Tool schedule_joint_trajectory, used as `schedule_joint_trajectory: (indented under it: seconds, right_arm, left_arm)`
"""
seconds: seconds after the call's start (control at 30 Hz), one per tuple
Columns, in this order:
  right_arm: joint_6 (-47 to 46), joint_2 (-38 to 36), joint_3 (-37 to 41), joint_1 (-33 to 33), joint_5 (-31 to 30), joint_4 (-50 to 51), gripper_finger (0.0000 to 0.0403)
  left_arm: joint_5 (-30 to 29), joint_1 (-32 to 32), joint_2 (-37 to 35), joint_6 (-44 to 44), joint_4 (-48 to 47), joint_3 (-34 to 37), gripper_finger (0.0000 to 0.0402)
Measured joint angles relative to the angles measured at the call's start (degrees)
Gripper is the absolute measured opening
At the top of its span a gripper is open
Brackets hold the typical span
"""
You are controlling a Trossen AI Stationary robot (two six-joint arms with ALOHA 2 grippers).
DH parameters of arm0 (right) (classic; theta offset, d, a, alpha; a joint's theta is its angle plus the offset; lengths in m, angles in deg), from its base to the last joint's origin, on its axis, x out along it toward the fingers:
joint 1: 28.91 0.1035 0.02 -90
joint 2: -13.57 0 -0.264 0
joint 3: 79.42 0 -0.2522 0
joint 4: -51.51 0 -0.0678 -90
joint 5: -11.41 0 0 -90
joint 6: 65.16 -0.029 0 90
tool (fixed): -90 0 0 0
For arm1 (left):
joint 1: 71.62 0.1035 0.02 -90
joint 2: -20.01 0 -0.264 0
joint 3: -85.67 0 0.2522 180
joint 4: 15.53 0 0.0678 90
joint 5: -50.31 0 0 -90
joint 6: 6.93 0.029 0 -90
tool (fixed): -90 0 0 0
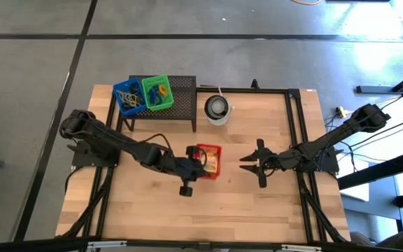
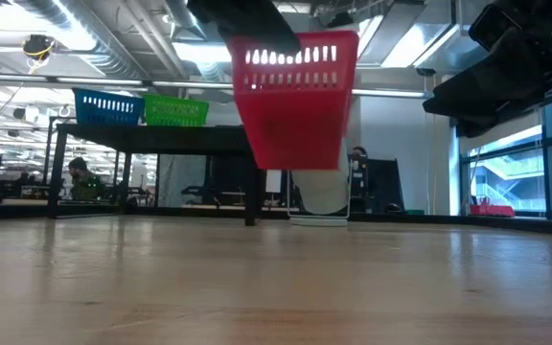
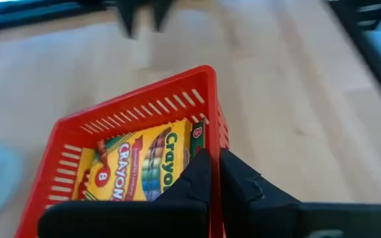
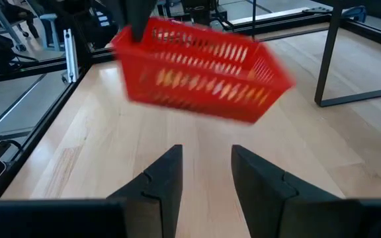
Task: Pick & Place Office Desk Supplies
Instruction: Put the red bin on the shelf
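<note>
A red slotted basket (image 1: 210,158) hangs in the air over the middle of the table, with a yellow-green crayon box (image 3: 137,166) lying inside it. My left gripper (image 1: 200,166) is shut on the basket's wall. In the low view the basket (image 2: 295,96) floats well above the wood. My right gripper (image 1: 247,163) stands open to the basket's right, touching nothing; its own view shows the basket (image 4: 197,66) ahead of its spread fingers (image 4: 167,175). My left gripper pinches the basket's side wall at its rim (image 3: 221,141), near a corner. One finger (image 3: 194,180) is inside the basket above the crayon box, the other outside. The fingers slant down from the table's left. The basket is lifted clear and slightly tilted.
A black mesh rack (image 1: 180,105) stands at the far left with a blue basket (image 1: 127,96) and a green basket (image 1: 157,92) of small items on it. A round white cup (image 1: 217,108) sits right of the rack. Black frame rails (image 1: 296,126) border the table.
</note>
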Motion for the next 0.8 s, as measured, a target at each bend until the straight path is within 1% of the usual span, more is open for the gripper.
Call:
schedule_joint_trajectory:
  seconds: [0.1,0.27,0.4,0.5,0.63,0.8]
  right_arm:
    - [0.0,0.0,0.0,0.0,-0.1,0.0,0.013]
    - [0.0,0.0,0.0,0.0,-0.1,0.0,0.013]
    - [0.0,0.0,0.0,0.0,-0.1,0.0,0.013]
    - [0.0,0.0,0.0,0.0,-0.1,0.0,0.013]
    - [0.0,0.0,0.0,0.0,0.0,0.0,0.013]
    - [0.0,0.0,0.0,0.0,0.0,0.0,0.013]
  left_arm:
    - [-4.6,0.0,0.0,1.6,-4.9,-3.6,0.0004]
    - [-7.5,1.2,0.0,8.0,-9.7,-10.0,0.0004]
    - [-11.0,3.4,0.0,11.9,-16.5,-16.4,0.0004]
    - [-12.3,6.5,0.0,12.8,-21.0,-20.7,0.0004]
    - [-12.3,12.3,0.0,15.3,-25.8,-24.8,0.0004]
    - [-12.0,21.3,0.0,13.7,-32.2,-25.8,0.0004]
